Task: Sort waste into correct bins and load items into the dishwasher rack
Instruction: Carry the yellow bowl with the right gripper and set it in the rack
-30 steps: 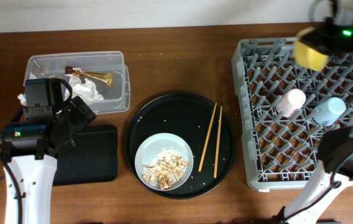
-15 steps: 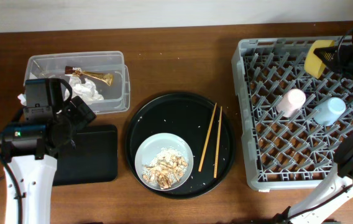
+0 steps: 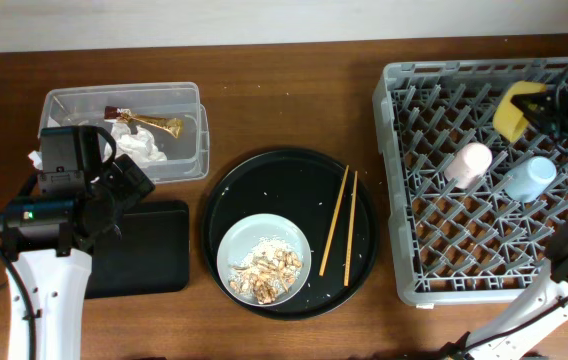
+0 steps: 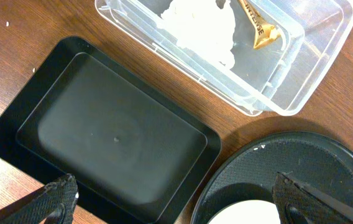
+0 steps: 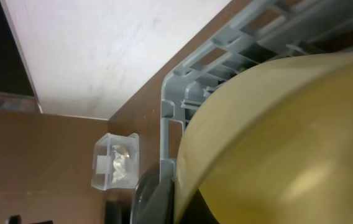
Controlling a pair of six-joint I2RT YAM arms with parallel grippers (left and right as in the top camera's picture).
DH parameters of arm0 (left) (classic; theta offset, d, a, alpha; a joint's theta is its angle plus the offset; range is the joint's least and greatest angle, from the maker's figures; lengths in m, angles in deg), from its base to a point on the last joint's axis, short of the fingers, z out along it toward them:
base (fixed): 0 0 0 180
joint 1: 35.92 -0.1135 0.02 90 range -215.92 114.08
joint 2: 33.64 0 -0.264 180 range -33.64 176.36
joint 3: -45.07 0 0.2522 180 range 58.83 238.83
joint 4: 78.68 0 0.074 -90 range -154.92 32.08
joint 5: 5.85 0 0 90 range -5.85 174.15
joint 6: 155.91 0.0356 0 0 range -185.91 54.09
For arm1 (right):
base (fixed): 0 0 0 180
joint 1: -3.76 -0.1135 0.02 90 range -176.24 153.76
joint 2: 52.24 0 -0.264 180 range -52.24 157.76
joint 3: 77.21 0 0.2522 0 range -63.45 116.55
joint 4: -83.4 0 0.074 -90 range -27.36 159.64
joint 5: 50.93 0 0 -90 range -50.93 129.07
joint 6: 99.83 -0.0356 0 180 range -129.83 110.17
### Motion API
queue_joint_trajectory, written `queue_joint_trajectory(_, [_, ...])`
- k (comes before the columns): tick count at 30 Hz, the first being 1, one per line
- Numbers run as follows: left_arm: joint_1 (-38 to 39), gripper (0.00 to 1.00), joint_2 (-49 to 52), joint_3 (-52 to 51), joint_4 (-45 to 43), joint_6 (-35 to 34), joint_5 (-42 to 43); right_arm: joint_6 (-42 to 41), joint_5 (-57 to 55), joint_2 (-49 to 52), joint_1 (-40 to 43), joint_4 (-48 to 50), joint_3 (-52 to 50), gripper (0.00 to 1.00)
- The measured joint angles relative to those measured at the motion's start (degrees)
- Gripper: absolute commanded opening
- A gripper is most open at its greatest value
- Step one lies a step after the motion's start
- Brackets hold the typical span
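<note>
Jaws of the left claw (image 4: 176, 202) stand wide apart and hold nothing. It hangs over the shallow black tray (image 4: 114, 137), which lies bare directly beneath it. The clear tub (image 4: 270, 106) is just beyond its tips, with the crumpled napkin (image 4: 201, 25) and the gold-and-brown wrapper (image 4: 260, 34) already inside. To this claw's right sits the round black tray (image 3: 364, 215). It carries the grey plate (image 3: 236, 240), heaped with rice and brown scraps (image 3: 267, 272), and the chopsticks (image 3: 336, 235) laid beside it, well apart from either claw. Further right, the dishwasher rack (image 3: 394, 180) holds the pink cup (image 3: 467, 163) and the blue cup (image 3: 531, 178), both near the right claw (image 3: 549, 108). That claw is clamped shut on the yellow-green bowl (image 3: 514, 108), which is tilted over the pegs toward the rack's far right corner.

Risk, as I judge it: a bowl let go while canted may catch on a peg top and roll, knocking the blue cup closest to the claw. Releasing from too high would do the same. Later, an uneven lift of the plate could spill loose rice onto the round tray, where stray grains already lie.
</note>
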Motion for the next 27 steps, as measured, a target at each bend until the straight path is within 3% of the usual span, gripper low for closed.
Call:
queue_joint_trajectory(8, [0.0,0.99,0.0,0.0,0.0,0.0,0.0,1.1,3.3,0.0,2.1,-3.1,-0.1,0.04])
queue_joint_trajectory(16, [0.0,0.99,0.0,0.0,0.0,0.0,0.0,1.6,10.5,0.2,-1.5,8.9,-0.8,0.04])
queue_joint_trajectory(21, [0.0,0.99,0.0,0.0,0.0,0.0,0.0,1.2,9.7,0.2,-4.2,11.5,-0.8,0.04])
queue_joint_trajectory(27, [0.0,0.99,0.0,0.0,0.0,0.0,0.0,0.4,3.1,0.3,-4.2,7.8,-0.8,0.04])
